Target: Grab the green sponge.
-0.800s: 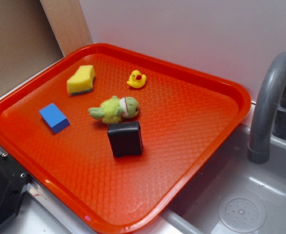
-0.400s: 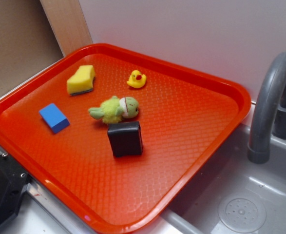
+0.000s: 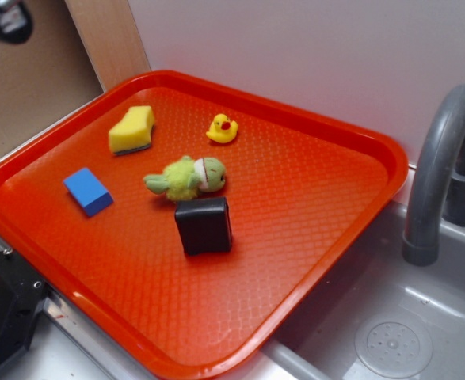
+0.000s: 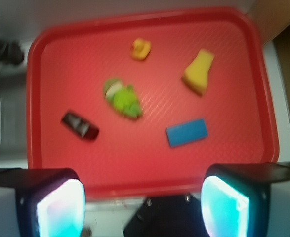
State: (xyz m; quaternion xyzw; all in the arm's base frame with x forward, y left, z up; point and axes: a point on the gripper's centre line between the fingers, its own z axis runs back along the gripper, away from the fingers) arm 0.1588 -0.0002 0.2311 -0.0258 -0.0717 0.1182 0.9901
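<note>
We see an orange-red tray (image 3: 319, 206) with a fine honeycomb texture. On it sits the green sponge (image 3: 132, 130), mostly bright yellow with a thin dark greenish layer along one face. The block (image 3: 88, 191) is plain blue, the duck (image 3: 222, 128) yellow with a red beak, the plush toy (image 3: 186, 177) fuzzy light green, and the box (image 3: 203, 226) black. The faucet (image 3: 438, 166) and sink (image 3: 390, 317) are grey.

The green sponge (image 3: 132, 130), yellow foam with a dark underside, lies untouched near the tray's far-left corner.
</note>
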